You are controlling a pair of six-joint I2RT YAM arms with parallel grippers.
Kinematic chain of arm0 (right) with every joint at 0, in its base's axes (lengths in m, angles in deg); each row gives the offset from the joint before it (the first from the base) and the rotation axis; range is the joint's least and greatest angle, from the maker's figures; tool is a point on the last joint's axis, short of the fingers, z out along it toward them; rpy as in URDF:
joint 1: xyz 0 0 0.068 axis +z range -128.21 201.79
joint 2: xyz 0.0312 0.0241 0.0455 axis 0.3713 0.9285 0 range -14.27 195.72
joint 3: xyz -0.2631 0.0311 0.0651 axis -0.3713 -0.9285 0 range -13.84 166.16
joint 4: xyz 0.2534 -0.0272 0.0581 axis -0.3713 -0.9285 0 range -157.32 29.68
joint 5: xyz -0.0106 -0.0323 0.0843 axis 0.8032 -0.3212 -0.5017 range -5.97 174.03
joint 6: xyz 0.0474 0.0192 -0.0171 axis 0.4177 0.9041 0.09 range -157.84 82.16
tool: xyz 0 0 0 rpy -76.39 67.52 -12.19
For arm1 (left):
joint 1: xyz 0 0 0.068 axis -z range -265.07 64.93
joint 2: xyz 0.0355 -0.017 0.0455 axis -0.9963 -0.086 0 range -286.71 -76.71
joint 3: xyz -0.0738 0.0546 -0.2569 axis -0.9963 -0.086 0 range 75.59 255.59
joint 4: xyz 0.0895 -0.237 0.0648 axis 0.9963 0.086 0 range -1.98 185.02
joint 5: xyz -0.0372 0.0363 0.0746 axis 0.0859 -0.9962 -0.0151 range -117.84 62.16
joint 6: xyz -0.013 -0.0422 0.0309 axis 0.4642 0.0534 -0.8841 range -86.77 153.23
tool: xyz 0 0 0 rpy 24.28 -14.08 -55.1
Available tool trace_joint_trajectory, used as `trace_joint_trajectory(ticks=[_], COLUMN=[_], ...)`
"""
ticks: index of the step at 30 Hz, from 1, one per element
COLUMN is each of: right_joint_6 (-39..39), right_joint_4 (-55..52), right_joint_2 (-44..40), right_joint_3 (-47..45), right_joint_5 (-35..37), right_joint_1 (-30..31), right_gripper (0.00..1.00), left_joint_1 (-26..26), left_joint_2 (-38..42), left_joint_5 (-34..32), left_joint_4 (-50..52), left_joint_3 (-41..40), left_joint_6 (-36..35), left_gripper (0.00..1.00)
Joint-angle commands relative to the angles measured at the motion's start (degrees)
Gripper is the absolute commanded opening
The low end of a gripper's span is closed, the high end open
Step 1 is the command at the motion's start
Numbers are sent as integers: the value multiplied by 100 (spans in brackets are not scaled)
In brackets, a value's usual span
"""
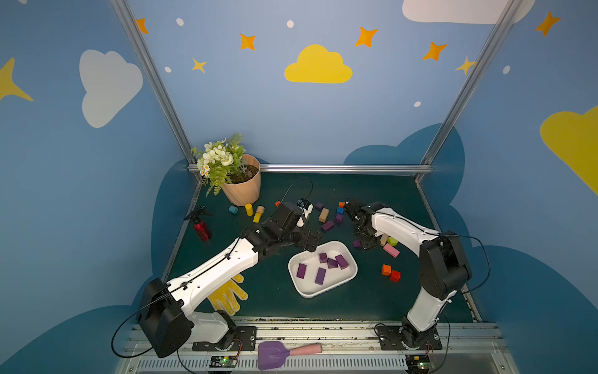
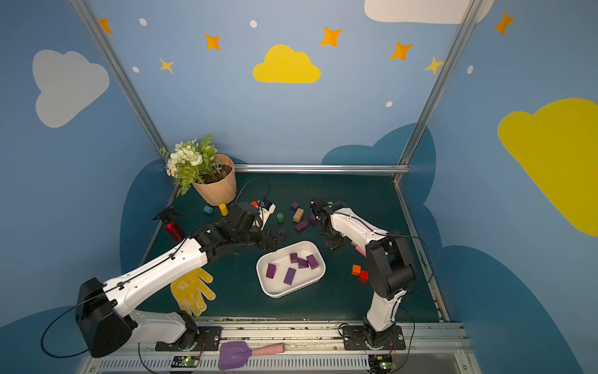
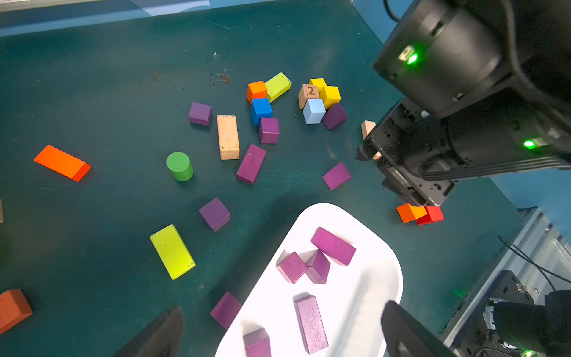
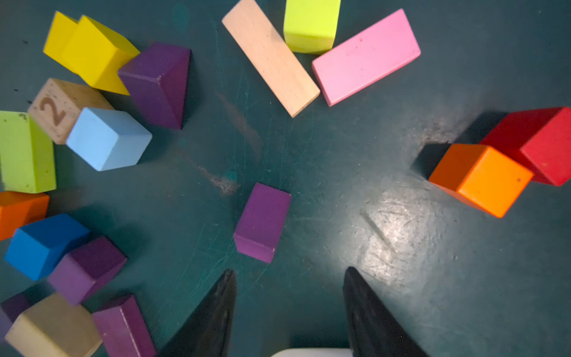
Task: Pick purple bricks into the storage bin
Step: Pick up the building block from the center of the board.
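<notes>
Purple bricks (image 1: pixel 332 263) are lying five in the storage bin (image 1: pixel 339 280), several outside, while my right claw (image 4: pixel 289 270) is hovering part-open, empty.

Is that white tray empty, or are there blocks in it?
Partly full: five purple bricks lie inside the storage bin, with bare white floor between them.

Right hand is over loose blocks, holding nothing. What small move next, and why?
Probably ease the right hand forward and down to straddle the lone purple brick: its jaws stand apart and empty, and the brick lies just beyond its tips, clear of neighbours.
</notes>
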Motion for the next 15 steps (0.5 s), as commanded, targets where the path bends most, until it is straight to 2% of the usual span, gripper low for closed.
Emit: trace_joint_trajectory(ticks=[1,15], right_joint_6=[105,-89], right_joint_4=[6,251], right_joint_2=[178,895], right_joint_3=[178,540], right_joint_5=[-39,-317], right_joint_1=[-50,-259], right_gripper=[58,61], left_joint_1=[10,3], left_joint_2=[110,79], left_joint_5=[56,131], left_joint_4=[-76,-72], left_joint_3=[43,57], left_joint_6=[-25,-25], left_gripper=[100,100])
